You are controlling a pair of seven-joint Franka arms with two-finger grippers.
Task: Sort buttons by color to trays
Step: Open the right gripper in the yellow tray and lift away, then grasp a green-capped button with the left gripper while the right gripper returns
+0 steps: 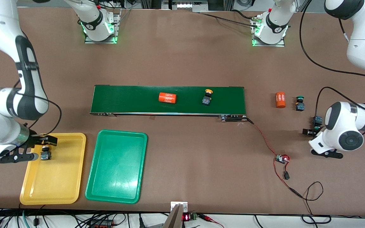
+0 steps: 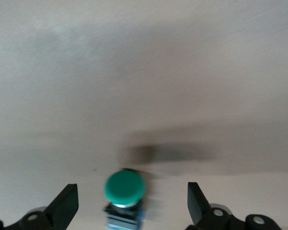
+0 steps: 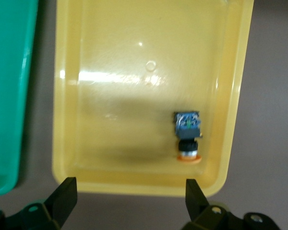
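Note:
A yellow-capped button (image 1: 45,154) lies on its side in the yellow tray (image 1: 52,183), also in the right wrist view (image 3: 187,134). My right gripper (image 1: 38,148) is open and empty over that tray's end farther from the front camera (image 3: 129,184). A second yellow-capped button (image 1: 207,96) lies on its side on the dark-green belt. My left gripper (image 1: 313,126) is open at the left arm's end of the table, around a green-capped button (image 2: 125,188) that touches neither finger. Another green-capped button (image 1: 300,103) lies on its side on the table close by. The green tray (image 1: 116,193) holds nothing.
The conveyor belt (image 1: 131,98) crosses the table's middle with an orange cylinder (image 1: 167,97) on it. A second orange cylinder (image 1: 280,99) lies on its side beside the green-capped button. Red-black wires and a small board (image 1: 282,159) trail from the belt toward the front edge.

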